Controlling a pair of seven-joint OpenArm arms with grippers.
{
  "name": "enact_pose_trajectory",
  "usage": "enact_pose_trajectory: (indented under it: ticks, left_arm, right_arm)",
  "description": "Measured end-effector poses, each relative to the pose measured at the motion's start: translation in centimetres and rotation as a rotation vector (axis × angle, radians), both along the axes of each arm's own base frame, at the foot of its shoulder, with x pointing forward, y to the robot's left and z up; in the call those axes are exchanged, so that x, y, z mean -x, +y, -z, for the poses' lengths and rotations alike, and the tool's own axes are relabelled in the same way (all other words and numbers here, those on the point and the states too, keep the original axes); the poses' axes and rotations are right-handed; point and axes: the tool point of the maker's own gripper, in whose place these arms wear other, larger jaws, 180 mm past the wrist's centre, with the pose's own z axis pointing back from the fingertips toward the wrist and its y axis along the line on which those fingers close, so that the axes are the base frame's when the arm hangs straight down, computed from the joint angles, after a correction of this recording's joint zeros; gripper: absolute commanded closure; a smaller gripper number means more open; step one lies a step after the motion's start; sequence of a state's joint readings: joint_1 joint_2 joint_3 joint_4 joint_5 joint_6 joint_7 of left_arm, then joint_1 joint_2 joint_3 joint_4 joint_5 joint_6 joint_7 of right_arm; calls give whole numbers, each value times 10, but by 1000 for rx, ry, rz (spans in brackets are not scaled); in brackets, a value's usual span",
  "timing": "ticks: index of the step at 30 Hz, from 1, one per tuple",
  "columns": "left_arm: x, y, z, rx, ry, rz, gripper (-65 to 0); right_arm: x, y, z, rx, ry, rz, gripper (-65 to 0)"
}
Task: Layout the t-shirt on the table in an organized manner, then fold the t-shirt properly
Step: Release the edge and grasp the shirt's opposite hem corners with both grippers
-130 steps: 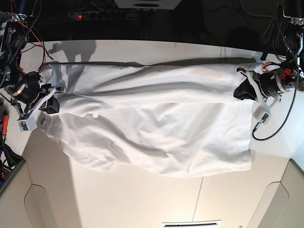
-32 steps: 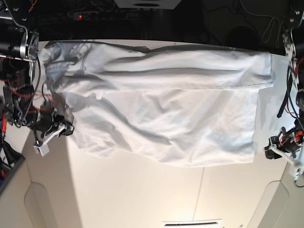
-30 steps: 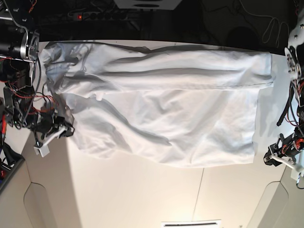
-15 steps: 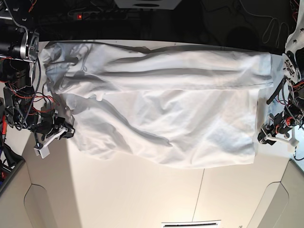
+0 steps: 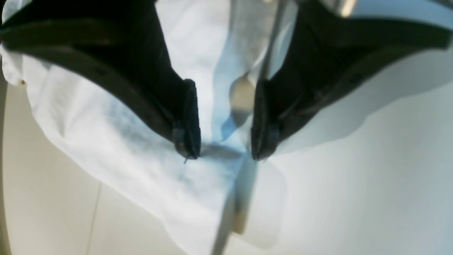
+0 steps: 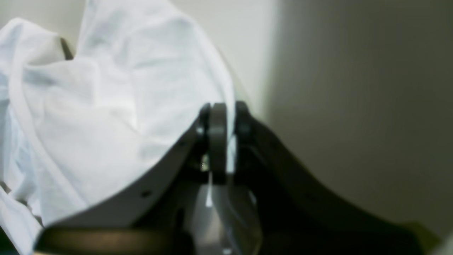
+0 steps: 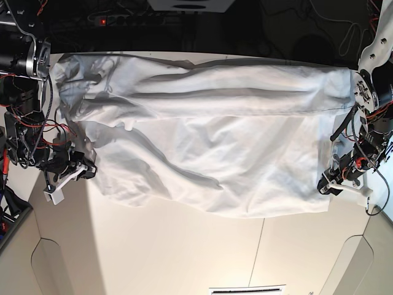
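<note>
My right claw (image 7: 73,167), at the left of the base view, is clenched on a pinch of the t-shirt (image 7: 209,141) at its lower edge; in the right wrist view cloth runs between the pads. The t-shirt lies spread across the bench (image 7: 184,258), wrinkled, with long ridges along the far side. My left claw (image 5: 223,141) is released, one finger over the shirt's corner and the other over bare bench. Judgement: the fabric is thin, light and limp, so it will sag and drag rather than slide flat. Best hold: hemmed corners, both layers pinched together.
</note>
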State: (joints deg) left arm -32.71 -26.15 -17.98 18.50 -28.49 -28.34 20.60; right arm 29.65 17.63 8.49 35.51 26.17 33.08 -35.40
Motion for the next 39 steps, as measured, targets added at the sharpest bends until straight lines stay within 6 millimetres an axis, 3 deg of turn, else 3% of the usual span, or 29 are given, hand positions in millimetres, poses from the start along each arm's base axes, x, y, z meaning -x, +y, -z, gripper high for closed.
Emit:
enact_pose_trajectory:
  ticks: [12, 19, 28, 39]
  left_arm:
    - [-4, -10, 1, 8, -16, 11, -276]
    - [-7, -2, -2, -150, -48, 69, -310]
    - [-11, 3, -8, -162, -85, 46, -310]
    - [-17, -25, -2, -116, -94, 68, -310]
  right_arm:
    - [0, 0, 0, -6, -1, 4, 0]
    - [0, 0, 0, -6, 0, 3, 0]
    - [0, 1, 0, -6, -1, 3, 0]
    - [0, 1, 0, -6, -1, 3, 0]
